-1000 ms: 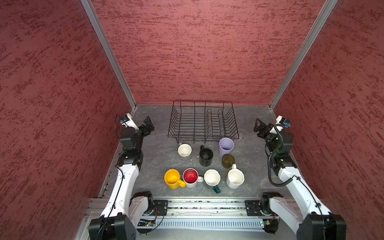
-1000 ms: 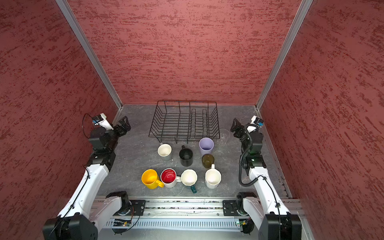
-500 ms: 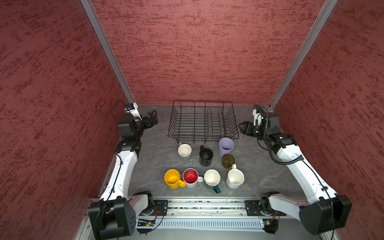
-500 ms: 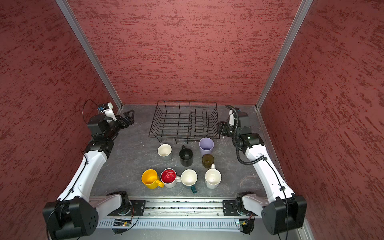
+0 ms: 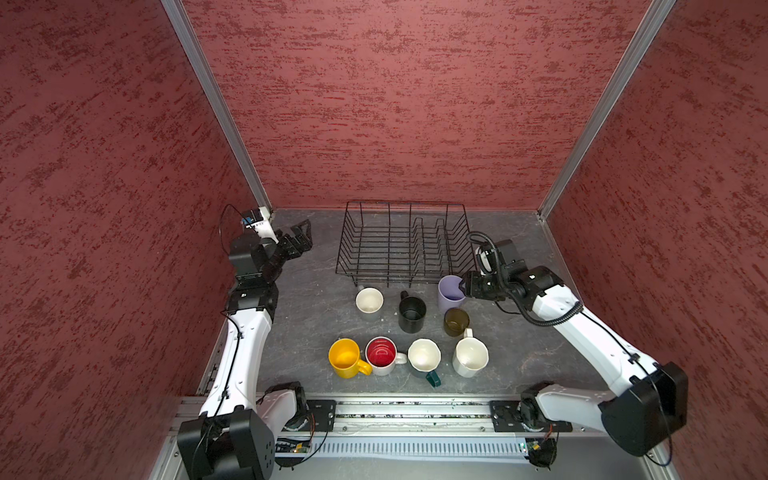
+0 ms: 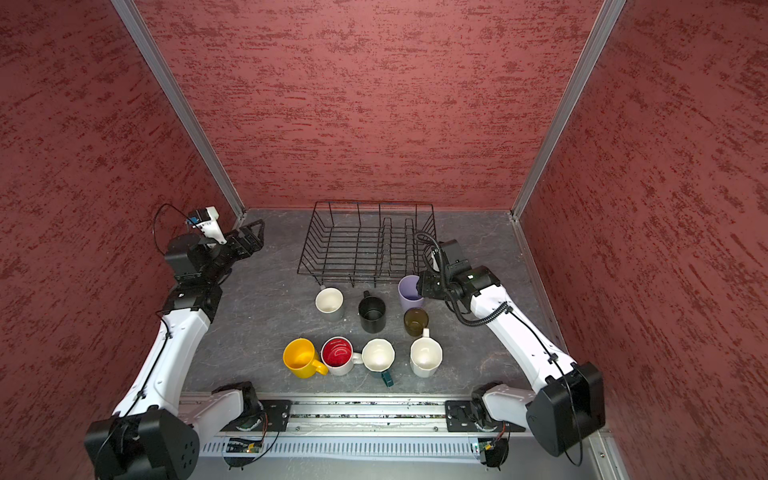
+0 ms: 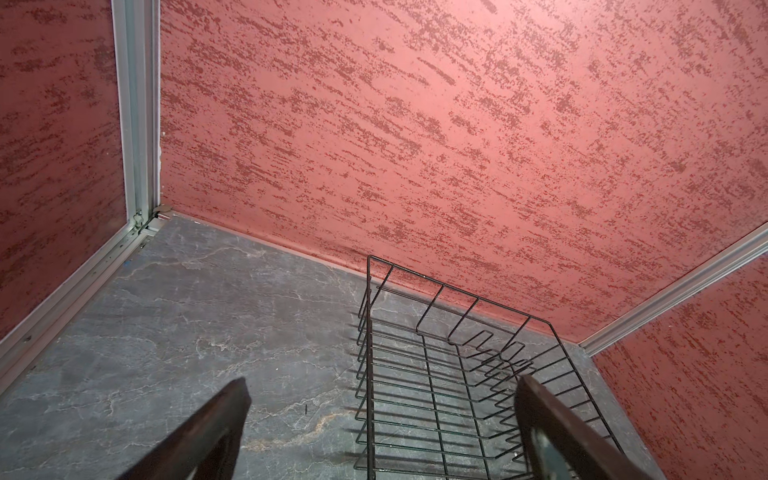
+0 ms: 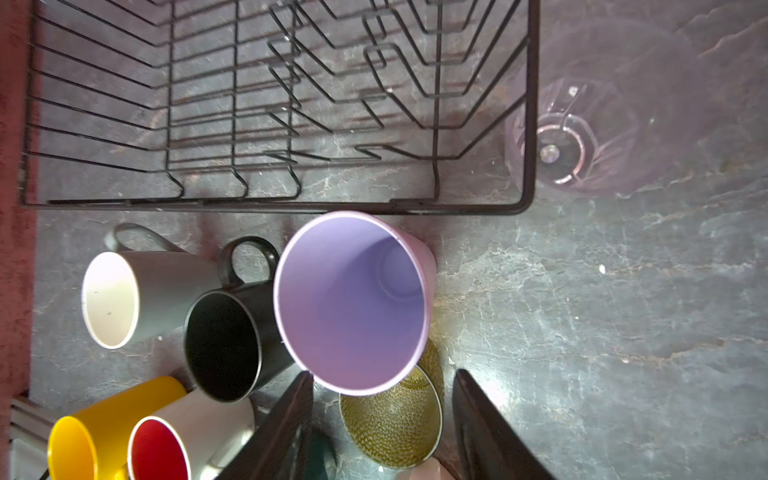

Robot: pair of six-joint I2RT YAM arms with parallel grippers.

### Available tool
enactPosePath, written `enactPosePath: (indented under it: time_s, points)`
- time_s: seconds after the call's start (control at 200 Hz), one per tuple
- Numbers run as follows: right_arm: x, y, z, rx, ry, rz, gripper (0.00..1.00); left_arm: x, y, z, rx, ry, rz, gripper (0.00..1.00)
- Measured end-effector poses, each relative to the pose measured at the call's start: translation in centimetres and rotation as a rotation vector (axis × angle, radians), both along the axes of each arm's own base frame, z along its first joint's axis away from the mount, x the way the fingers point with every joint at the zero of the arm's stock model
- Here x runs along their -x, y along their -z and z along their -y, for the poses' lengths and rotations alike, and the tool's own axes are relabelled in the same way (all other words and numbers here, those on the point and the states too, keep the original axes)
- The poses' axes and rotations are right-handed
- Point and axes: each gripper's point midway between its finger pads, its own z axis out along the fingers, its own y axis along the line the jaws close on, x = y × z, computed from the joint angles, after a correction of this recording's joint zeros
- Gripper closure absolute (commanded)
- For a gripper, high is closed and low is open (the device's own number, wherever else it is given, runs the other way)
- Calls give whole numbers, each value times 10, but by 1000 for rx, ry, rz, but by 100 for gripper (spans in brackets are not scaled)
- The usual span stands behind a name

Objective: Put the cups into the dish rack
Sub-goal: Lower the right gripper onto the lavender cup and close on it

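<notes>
- Black wire dish rack (image 5: 399, 274) is sitting at the back of the grey table (image 5: 311, 316), close to the rear wall.
- Eight cups are standing upright in front of the rack, all outside it.
- Back row, left to right in both top views: grey mug (image 5: 369, 301), black mug (image 5: 412, 313), then the lavender cup (image 5: 451, 293), just beside the rack's front edge. The amber glass (image 5: 456, 321) is sitting just in front of the lavender cup.
- Front row, same order: yellow mug (image 5: 345, 357), red-lined mug (image 5: 381, 355), teal-handled cup (image 5: 424, 355), white mug (image 5: 469, 357).
- Clear glass (image 8: 582, 137) is showing, blurred, in the right wrist view just outside the rack's end wall.
- Right gripper (image 5: 461, 286) is hovering at the lavender cup's rim. Its fingers are standing apart — closing, pinching nothing.
- Left gripper (image 5: 305, 235) is hanging over the table left of the rack, well apart from the cups — fingers spread wide, grasping nothing.
</notes>
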Motion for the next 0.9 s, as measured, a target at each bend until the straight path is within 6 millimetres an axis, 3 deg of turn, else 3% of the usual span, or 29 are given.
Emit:
enactPosePath:
  time_s: [0.576, 0.902]
  points:
    - [-16, 51, -1, 128, 24, -80, 62, 4, -4, 1, 4, 0, 15, 0]
    - [-24, 61, -4, 163, 7, -98, 89, 4, -4, 1, 10, -1, 14, 0]
